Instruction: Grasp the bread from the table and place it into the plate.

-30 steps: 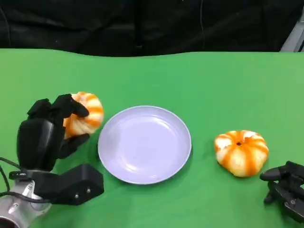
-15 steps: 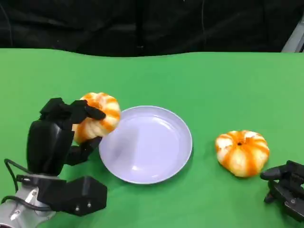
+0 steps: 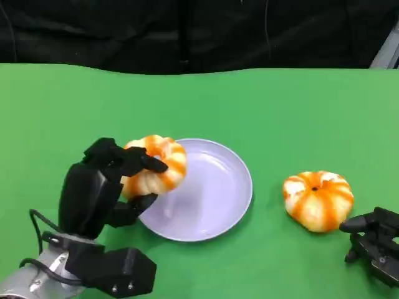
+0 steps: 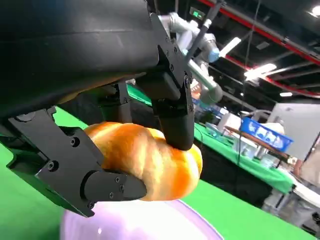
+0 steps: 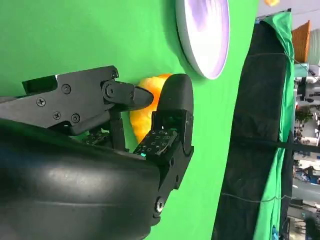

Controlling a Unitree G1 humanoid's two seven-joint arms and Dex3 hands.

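— Over the near-left rim of the plate [image 3: 215,190], what is that orange and white thing?

— That is the bread [image 3: 154,166], a round striped bun. The left hand [image 3: 100,190] holds it off the table, with fingers [image 3: 138,161] curled over its top and another finger [image 3: 134,208] pressed against its near side. From the left wrist view the bread [image 4: 150,162] sits pinched between the black fingers [image 4: 175,117], and the pale plate [image 4: 150,225] lies just below it.

— Where does the plate sit?

— Roughly midway across the green table [image 3: 280,106], nearer the front edge than the back edge. It is pale lilac and round.

— And the other bun?

— A second striped bun [image 3: 318,200] rests on the table to the right of the plate, apart from it and toward the front right corner.

— What about the right hand?

— The right hand [image 3: 374,243] lies by the front right corner, just beside that second bun. Its fingers are apart and hold nothing. From the right wrist view its fingers [image 5: 127,97] reach toward the bun [image 5: 145,112], with the plate [image 5: 205,35] seen edge-on beyond.
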